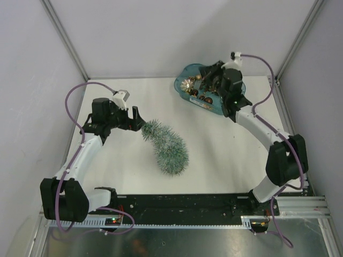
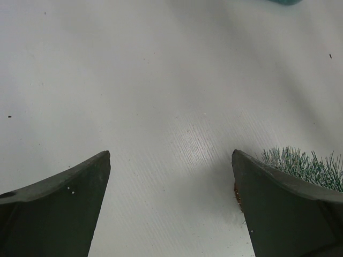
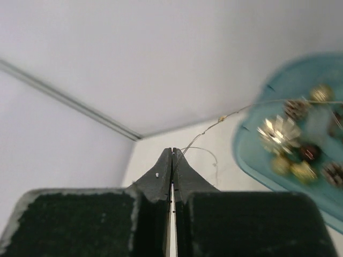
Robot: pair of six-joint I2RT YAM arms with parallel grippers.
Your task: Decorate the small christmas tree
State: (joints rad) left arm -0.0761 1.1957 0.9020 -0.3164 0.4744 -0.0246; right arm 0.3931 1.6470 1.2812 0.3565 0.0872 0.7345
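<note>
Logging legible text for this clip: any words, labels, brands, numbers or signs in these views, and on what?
None can be read in any view.
The small christmas tree, teal tray and table carry no print.
Circuit boards at the arm bases: any marks too small to read.

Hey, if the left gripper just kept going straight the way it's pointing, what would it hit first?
Probably the tree, lying on its side: its near end sits beside one finger, so that finger would likely clip it. Between the fingers only bare table shows.
</note>
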